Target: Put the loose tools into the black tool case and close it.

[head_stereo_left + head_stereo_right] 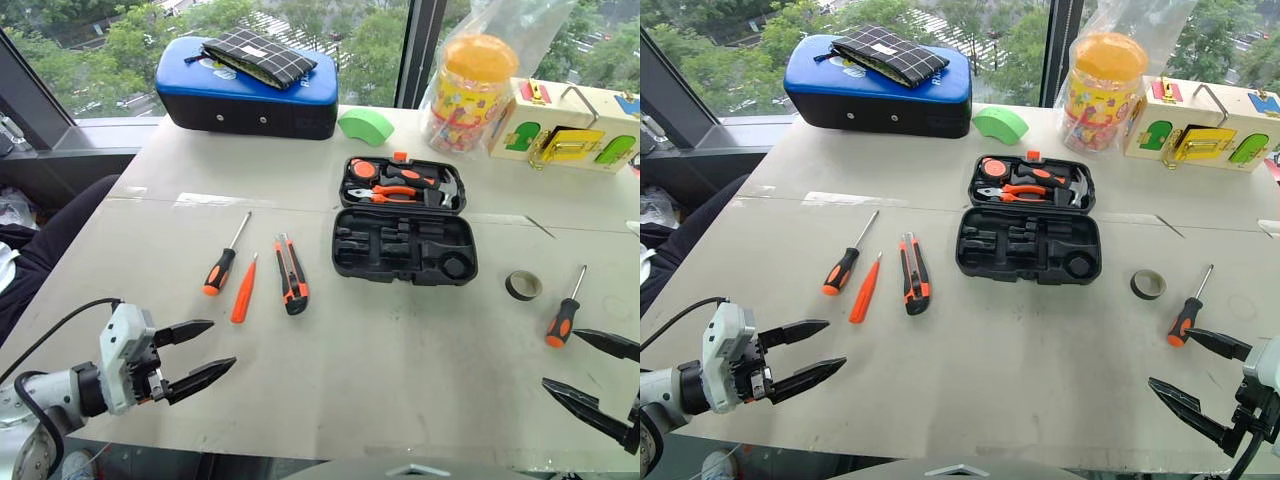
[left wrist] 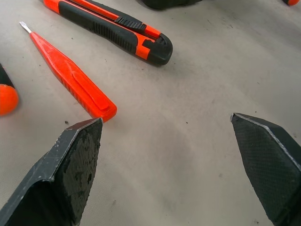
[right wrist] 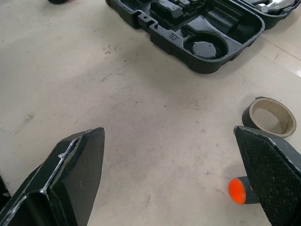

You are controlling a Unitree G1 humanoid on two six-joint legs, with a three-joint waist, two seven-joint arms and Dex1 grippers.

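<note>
Nearby, ribbed moulded black tool case (image 1: 404,246) lies open.

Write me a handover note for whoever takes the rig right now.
Left hand: open, empty, above the table short of the tools.
Right hand: open, empty, just short of the right screwdriver.
Black case: open at table centre, some tools already seated in its far half, near half's recesses bare.
Loose, left of the case: a screwdriver, an orange pen-like tool, a utility knife.
Done: nothing picked up yet.
Left: pack all four tools, close the case.
</note>
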